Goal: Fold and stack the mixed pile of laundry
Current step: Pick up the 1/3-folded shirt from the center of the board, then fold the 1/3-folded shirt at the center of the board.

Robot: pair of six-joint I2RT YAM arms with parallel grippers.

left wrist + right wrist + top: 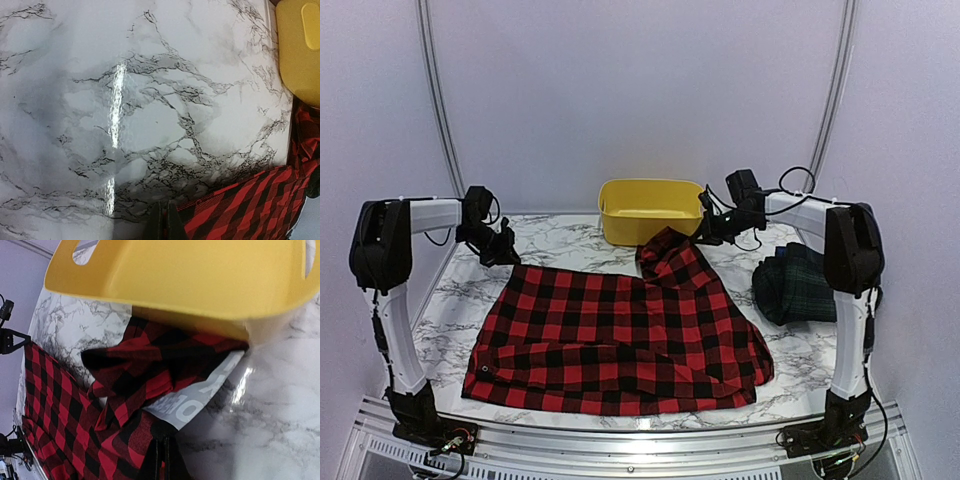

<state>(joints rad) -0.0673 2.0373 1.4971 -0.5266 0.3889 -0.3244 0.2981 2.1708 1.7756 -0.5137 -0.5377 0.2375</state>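
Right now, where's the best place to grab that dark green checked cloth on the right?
Pinch a raised fold on top of the dark green tartan garment, coming straight down from above. It lies bunched in a soft heap with no flat edge spread out, so a top fold is probably the easiest bit to catch.

Two garments: one checked garment (620, 340) at centre, one tartan garment (798, 285) at right. One white label (200, 395). One yellow tub (650, 210), upper centre. One marble table (450, 300). Two grippers: left gripper (508, 252), right gripper (703, 233).
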